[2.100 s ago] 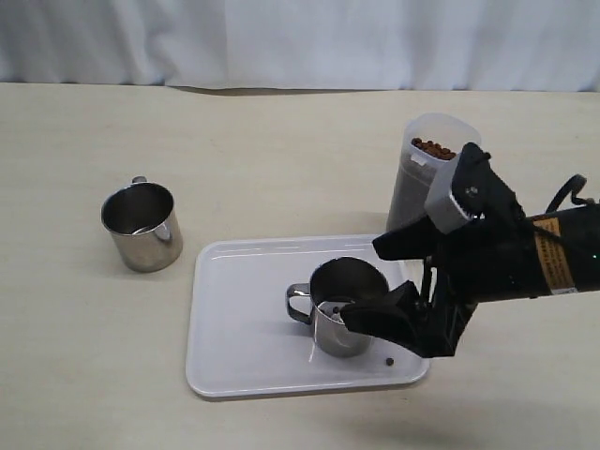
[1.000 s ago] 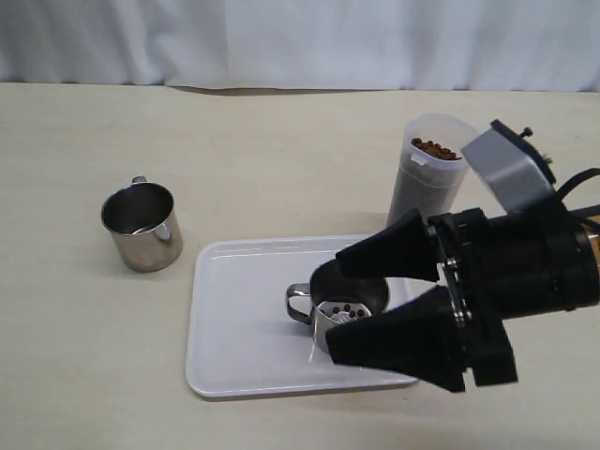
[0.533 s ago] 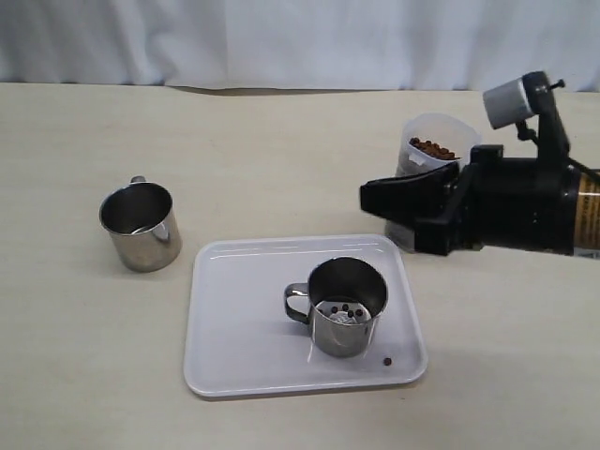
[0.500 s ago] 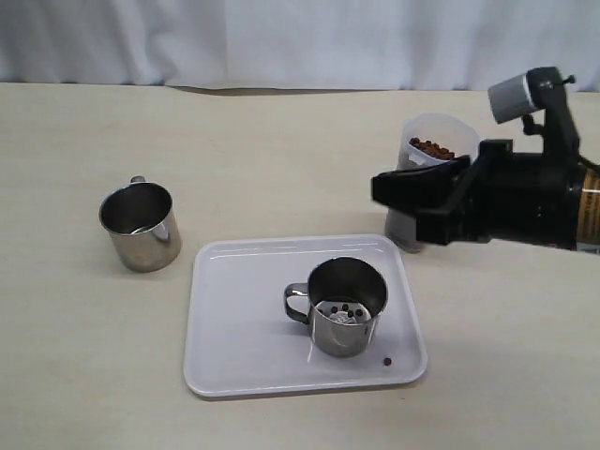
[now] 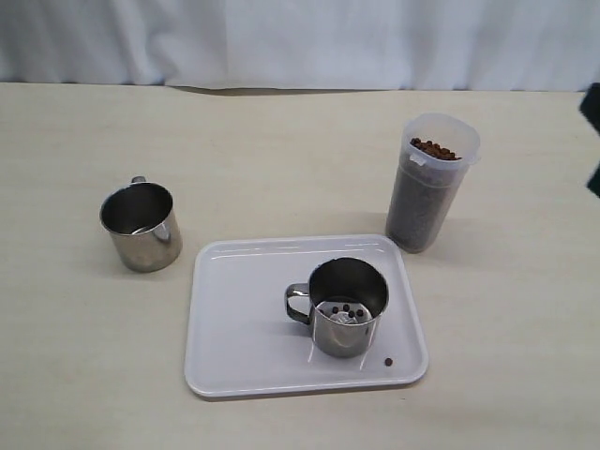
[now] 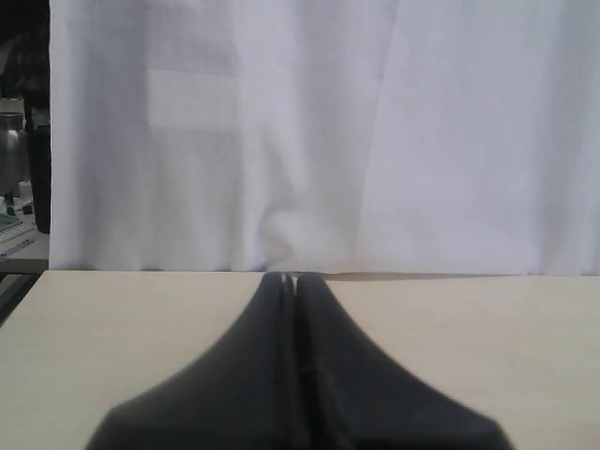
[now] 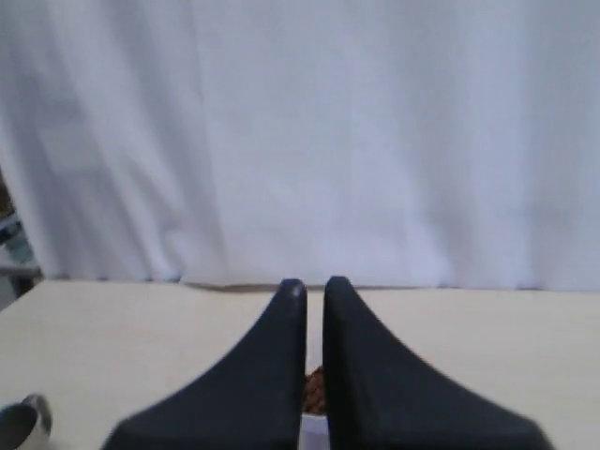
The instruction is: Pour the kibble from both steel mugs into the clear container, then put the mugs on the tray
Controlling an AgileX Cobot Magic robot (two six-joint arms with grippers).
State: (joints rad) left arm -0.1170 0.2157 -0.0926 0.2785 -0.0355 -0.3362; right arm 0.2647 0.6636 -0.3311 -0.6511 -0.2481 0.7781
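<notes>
Left hand [image 6: 293,278]: two matte black fingers [image 6: 253,375], broad at base, tapering to thin tips. Right hand [image 7: 314,284]: same smooth black wedge fingers [image 7: 375,384]. Black robot part [image 5: 593,103] just visible at exterior view's right edge

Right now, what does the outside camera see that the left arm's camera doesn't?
Only the outside view shows the tray, one steel mug standing on it with a few pellets inside, the other steel mug on the bare table left of the tray, and the clear container nearly full of kibble. Only the left wrist view shows the left gripper, its jaws shut on nothing. Both show the tan table and the white curtain behind it.
</notes>
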